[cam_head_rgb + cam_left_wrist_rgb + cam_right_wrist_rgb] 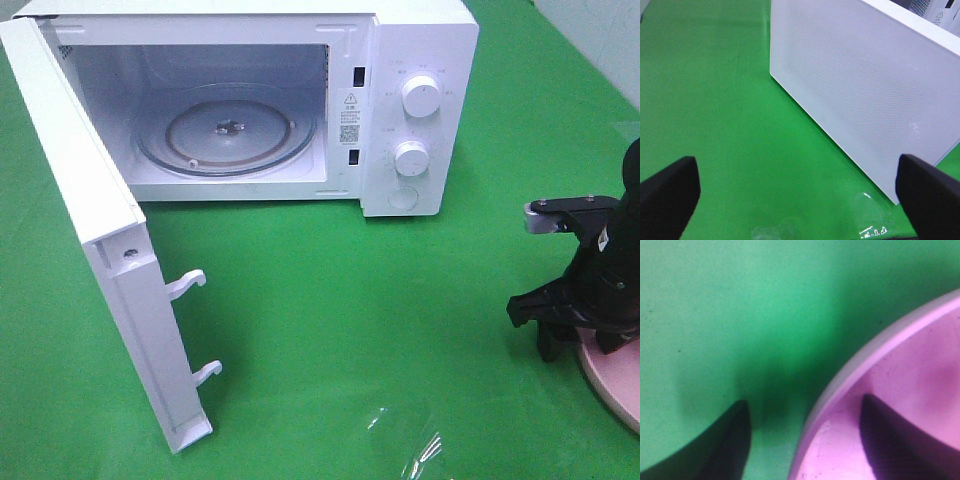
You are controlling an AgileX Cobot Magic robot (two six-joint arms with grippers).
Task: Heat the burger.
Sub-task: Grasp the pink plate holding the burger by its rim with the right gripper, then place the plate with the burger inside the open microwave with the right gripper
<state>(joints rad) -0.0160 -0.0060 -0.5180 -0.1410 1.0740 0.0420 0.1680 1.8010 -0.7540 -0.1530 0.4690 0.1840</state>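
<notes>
The white microwave (420,60) sits at the far side of the green desk (350,300). Its door (90,220) stands wide open toward the near left, pretty much edge-on to the high camera. Two latch hooks (187,284) stick out of the door's inner face. Inside, the glass turntable (225,135) lies flat on its ring. On the right of the front panel there's an upper knob (420,96), a lower knob (411,157) under it, and a round button (402,197) below that.

The burger doesn't show in any of the views, so I honestly can't tell where it is.

Over at the right edge, the right arm (600,250) points down at a pink plate (618,388) that's mostly cut off by the frame. From its wrist camera, the right hand (804,405) straddles the plate's rim. One finger (730,440) is over the green desk just outside the plate, and the other is over the pink inside. There's room on either side of the rim, so I'd call it released, not clamped on the plate. The picture's blurry though, so I can't say if the tips touch anything.

The left hand (800,197) is out of the high view. Its own camera shows both fingers spread wide with just green desk between them, so released too. It's facing the outer side of the door, which is white with a fine dotted mesh.
</notes>
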